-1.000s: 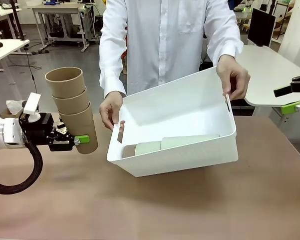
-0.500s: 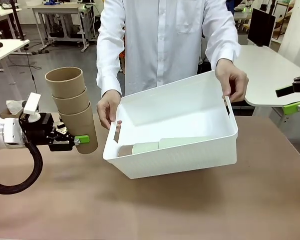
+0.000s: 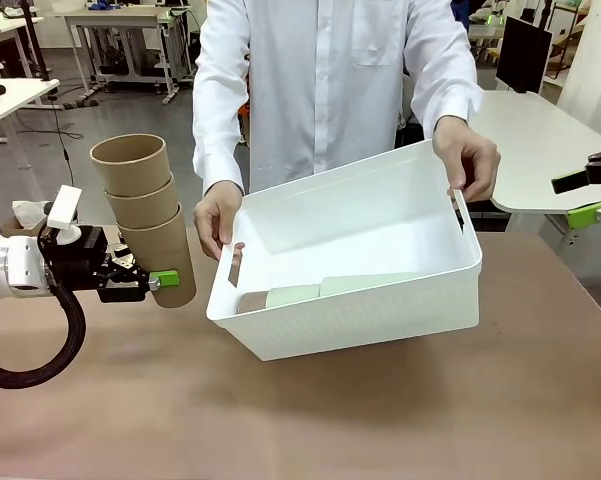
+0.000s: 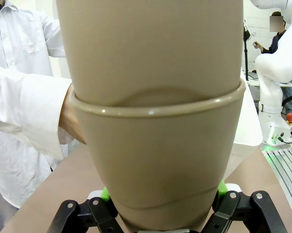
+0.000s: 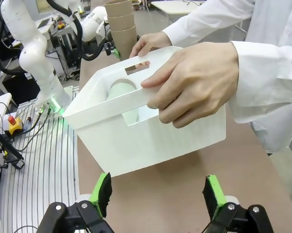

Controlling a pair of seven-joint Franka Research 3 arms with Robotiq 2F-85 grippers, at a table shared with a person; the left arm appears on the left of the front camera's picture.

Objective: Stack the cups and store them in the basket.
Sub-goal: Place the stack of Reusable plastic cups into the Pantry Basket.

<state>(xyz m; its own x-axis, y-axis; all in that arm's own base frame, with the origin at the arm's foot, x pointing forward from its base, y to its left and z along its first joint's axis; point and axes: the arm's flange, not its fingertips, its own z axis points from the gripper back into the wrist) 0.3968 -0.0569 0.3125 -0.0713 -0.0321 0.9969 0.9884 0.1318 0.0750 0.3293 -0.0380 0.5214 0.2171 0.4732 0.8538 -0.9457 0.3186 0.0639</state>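
A stack of three brown cups [image 3: 148, 215] is gripped upright above the table [image 3: 300, 420] by the left gripper [image 3: 152, 283]. The white basket [image 3: 380, 320], holding nested mint cups [image 3: 330, 290] on their side, is tilted up by a person's hands [image 3: 218, 215]. At the right edge, the right gripper [image 5: 158, 194] is held wide open, empty.

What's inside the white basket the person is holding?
Pale green cups lie on their sides, nested, in the tilted basket. Its near wall hides their lower parts, so their number is unclear.

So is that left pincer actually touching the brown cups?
Touching. In the left wrist view, the left pincer has green pads pressed against both sides of the bottom brown cup.
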